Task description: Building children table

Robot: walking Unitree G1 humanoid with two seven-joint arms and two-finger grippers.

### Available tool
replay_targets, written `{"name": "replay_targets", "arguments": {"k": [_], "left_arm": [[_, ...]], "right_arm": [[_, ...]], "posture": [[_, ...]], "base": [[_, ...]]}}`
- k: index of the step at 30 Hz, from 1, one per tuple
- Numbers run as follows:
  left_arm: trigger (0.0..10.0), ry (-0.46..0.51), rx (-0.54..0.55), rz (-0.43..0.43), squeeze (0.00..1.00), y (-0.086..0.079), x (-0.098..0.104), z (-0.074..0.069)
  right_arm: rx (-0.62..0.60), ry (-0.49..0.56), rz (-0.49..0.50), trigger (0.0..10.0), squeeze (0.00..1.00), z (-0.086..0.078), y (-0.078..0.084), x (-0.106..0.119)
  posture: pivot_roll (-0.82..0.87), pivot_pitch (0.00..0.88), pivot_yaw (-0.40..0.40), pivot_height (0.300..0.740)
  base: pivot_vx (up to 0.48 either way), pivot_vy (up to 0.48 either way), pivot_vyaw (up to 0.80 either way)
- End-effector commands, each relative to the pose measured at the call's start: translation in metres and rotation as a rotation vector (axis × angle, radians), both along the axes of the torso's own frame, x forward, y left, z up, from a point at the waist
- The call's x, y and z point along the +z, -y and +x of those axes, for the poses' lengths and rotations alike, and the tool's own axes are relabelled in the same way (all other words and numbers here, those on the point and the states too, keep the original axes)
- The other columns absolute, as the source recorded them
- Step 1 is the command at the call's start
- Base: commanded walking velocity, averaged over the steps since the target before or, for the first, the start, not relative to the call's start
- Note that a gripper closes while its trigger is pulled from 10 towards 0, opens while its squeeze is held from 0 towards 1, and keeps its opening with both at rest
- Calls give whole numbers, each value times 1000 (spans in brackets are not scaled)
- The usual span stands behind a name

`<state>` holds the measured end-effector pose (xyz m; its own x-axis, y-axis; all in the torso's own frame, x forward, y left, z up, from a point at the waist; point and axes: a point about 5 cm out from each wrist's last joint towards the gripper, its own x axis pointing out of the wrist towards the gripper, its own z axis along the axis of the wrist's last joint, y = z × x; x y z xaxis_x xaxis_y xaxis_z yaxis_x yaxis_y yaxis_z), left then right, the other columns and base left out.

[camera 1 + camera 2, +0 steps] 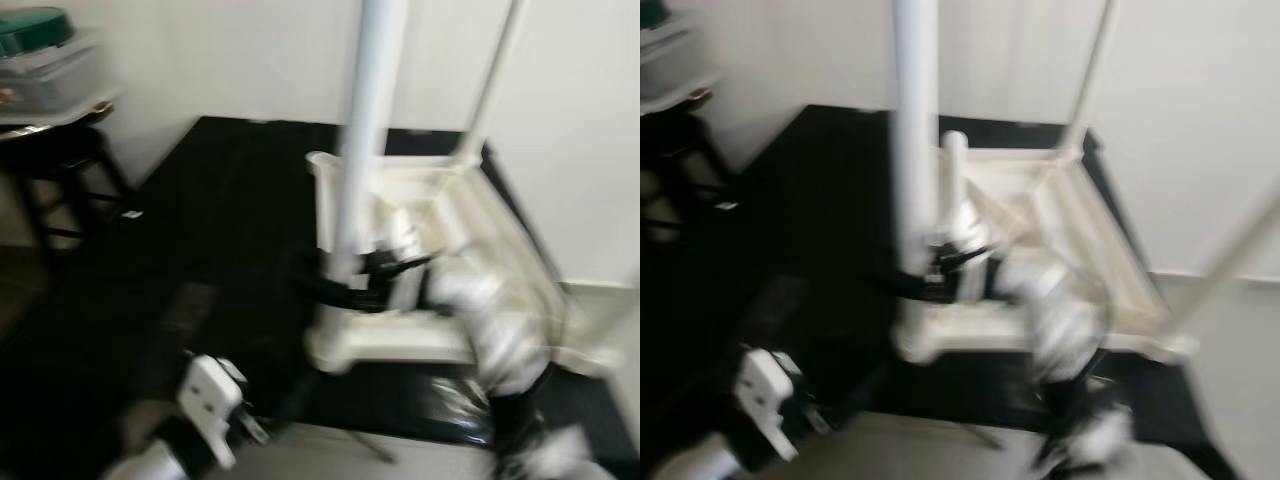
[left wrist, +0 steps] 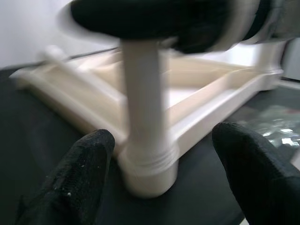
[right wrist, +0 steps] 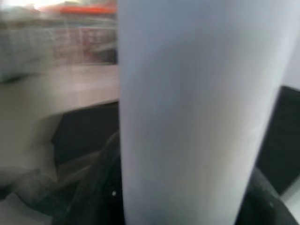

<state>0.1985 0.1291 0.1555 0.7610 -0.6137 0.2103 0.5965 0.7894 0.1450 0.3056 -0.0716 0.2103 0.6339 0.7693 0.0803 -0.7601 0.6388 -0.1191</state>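
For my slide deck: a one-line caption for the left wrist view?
Left end effector open before a white table leg seated in the upturned tabletop's corner.

Upturned white plastic table frame [image 1: 470,215] filling centre-right of the black-covered work table [image 1: 230,210], tall white cylindrical leg [image 1: 365,130] upright at its near corner, thinner leg [image 1: 495,80] behind, open black surface at left, dark stool [image 1: 60,170] upper left.

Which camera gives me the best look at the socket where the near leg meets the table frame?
The left wrist view: the leg meets its socket on the upturned table frame between the open left gripper. Both eye views show that corner small and blurred. The right wrist view shows just the leg's shaft close up.
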Motion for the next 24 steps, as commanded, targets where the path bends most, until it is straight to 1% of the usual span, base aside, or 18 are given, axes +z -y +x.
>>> {"name": "replay_targets", "arguments": {"k": [1,2,3,4,6,8,9,10,12,13,15,16,17,18,19,23,24], "left_arm": [[10000,-22,-1,-6,0,-2,-3,-1],[10000,-23,-1,-5,0,-3,-3,0],[10000,-29,-13,4,0,-4,-4,1],[10000,-29,-13,4,0,-4,-4,1],[10000,-37,-21,10,0,-6,-5,2],[10000,-37,-21,10,0,-6,-5,2],[10000,-39,-22,12,0,-6,-5,3],[10000,-39,-21,14,0,-7,-5,3],[10000,-38,-10,18,0,-8,-5,3],[10000,-37,-1,20,0,-10,-5,3],[10000,-37,4,22,0,-11,-5,4],[10000,-38,3,23,0,-11,-5,4],[10000,-38,3,23,0,-11,-5,4],[10000,-40,-7,23,0,-11,-6,6],[10000,-41,-11,23,0,-10,-6,7],[10000,-42,-14,23,0,-10,-6,7],[10000,-40,-12,25,0,-10,-6,8]], "right_arm": [[-399,-128,-79,0,0,-10,20,-34],[-421,-159,-50,0,0,-23,16,-40],[-299,-137,-77,0,0,-30,3,-41],[-299,-137,-77,0,0,-30,3,-41],[-287,-93,-81,0,0,-20,-1,-33],[-287,-93,-81,0,0,-20,-1,-33],[-293,-85,-74,0,0,-16,-3,-31],[-284,-86,-70,10000,0,-15,-5,-31],[-265,-90,-65,10000,0,-14,-7,-30],[-208,-102,-55,10000,1000,-12,-10,-27],[-195,-115,-46,10000,1000,-14,-13,-25],[-173,-120,-30,10000,1000,-13,-15,-19],[-173,-120,-30,10000,1000,-13,-15,-19],[-147,-99,-16,10000,1000,-10,-17,-9],[-126,-79,-14,10000,1000,-7,-18,-5],[-106,-59,-14,10000,1000,-4,-19,-2],[50,-45,-30,10000,1000,-3,-27,3]], "posture": [[-3,165,10,740],[-3,165,10,740],[-14,164,26,740],[-14,164,26,740],[2,156,33,740],[2,156,33,740],[2,156,33,740],[7,154,42,740],[14,154,50,740],[11,151,57,740],[11,151,57,740],[10,148,62,740],[10,148,62,740],[7,143,59,740],[7,143,59,740],[8,141,59,740],[11,141,54,740]], "base": [[0,0,0],[0,0,0],[0,0,0],[0,0,0],[0,0,0],[0,0,0],[0,0,0],[0,0,0],[0,0,0],[0,0,0],[0,0,0],[0,0,0],[0,0,0],[0,0,0],[0,0,0],[0,0,0],[0,0,0]]}}
